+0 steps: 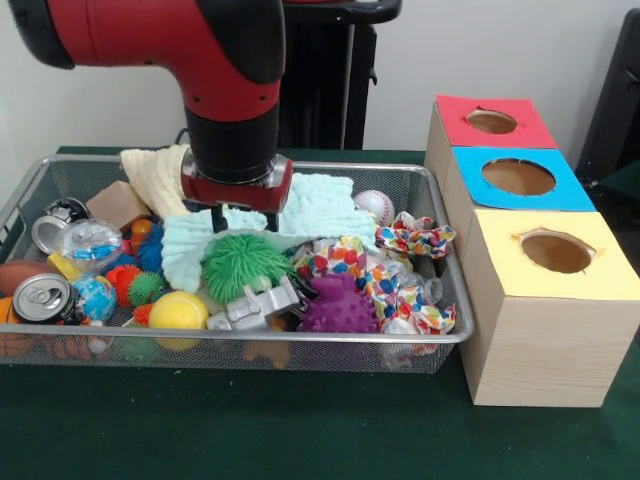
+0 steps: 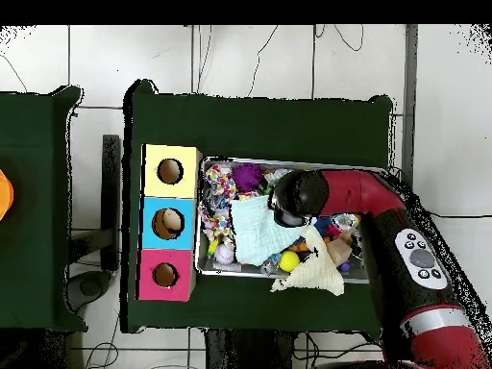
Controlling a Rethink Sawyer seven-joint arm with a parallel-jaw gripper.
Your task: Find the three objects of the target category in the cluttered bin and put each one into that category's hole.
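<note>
The wire mesh bin [image 1: 330,340] is full of clutter; in the overhead view its rim [image 2: 231,160] lies beside the three boxes. My gripper [image 1: 244,224] hangs in the bin's middle, its two dark fingers apart and tips down on a mint-green cloth [image 1: 320,205]. A tan-orange soft thing [image 1: 266,352] shows through the front mesh, under a silver toy robot [image 1: 255,305]; no other plush is clearly seen. The red-topped hole [image 1: 491,121] is in the farthest box, and shows in the overhead view [image 2: 164,275]. There my arm's black end [image 2: 291,197] covers the gripper.
Blue-topped hole [image 1: 518,177] and yellow-topped hole [image 1: 556,252] are nearer. In the bin lie a green spiky ball [image 1: 245,265], a purple spiky ball [image 1: 338,305], a yellow ball [image 1: 178,312], a can [image 1: 42,298], a baseball [image 1: 374,206], a cream cloth [image 1: 160,180] and patterned cloth [image 1: 400,285].
</note>
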